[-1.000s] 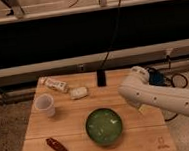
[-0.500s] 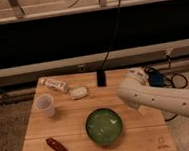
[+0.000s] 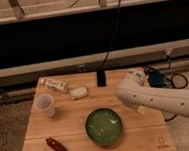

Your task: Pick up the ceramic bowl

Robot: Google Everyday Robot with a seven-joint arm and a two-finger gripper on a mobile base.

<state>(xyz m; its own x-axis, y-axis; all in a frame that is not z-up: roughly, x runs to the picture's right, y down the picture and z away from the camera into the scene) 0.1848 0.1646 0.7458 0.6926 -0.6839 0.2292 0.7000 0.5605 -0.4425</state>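
Note:
The ceramic bowl (image 3: 104, 126) is round, glossy green and speckled inside. It sits upright near the front middle of the wooden table (image 3: 71, 115), and nothing touches it. My white arm (image 3: 155, 100) reaches in from the right. Its rounded end (image 3: 131, 84) hangs over the table's right side, just up and right of the bowl. The gripper is hidden behind this arm link, and every object lies free on the table.
A translucent white cup (image 3: 45, 105) stands at the left. A wrapped packet (image 3: 55, 84) and a small pale object (image 3: 79, 93) lie at the back, beside a black device (image 3: 101, 78). A red-brown item (image 3: 57, 145) lies front left. Cables and blue gear (image 3: 158, 79) sit off the right edge.
The arm has shifted slightly to the left over the table's right side. The bowl and the other items have not moved.

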